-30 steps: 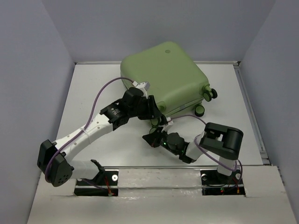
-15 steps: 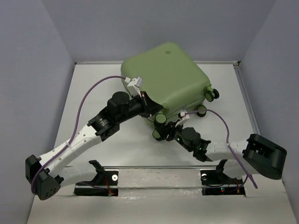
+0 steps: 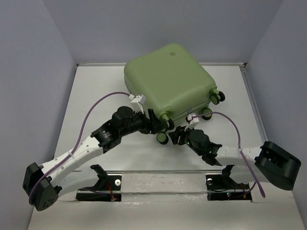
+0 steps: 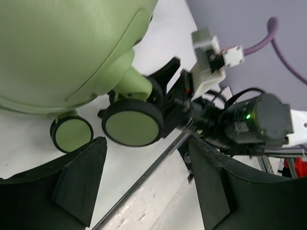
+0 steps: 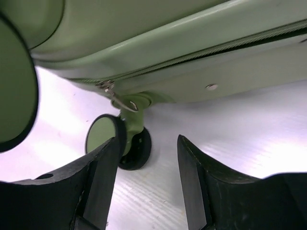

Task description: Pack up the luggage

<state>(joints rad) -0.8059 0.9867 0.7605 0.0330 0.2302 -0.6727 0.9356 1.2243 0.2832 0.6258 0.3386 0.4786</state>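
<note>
**Top external:** closed luggage (image 3: 168, 81) lying at the far centre of the table (image 3: 96, 96); left gripper (image 3: 158, 123) and right gripper (image 3: 180, 134) at its near, wheeled edge.
**Left wrist:** fingers (image 4: 76, 187) spread, empty, facing a caster wheel (image 4: 132, 125).
**Right wrist:** fingers (image 5: 96, 187) apart, empty; zipper pull (image 5: 117, 98) ahead.

I'm looking into a robotics lab test cell. A flat white tabletop (image 3: 96, 81) is boxed in by plain pale grey partition walls (image 3: 29, 72). A white-and-black left arm (image 3: 79, 151) and right arm (image 3: 230, 154) are bolted to a silvery metal mounting plate (image 3: 163, 179), trailing purple cables (image 3: 216, 113).
</note>
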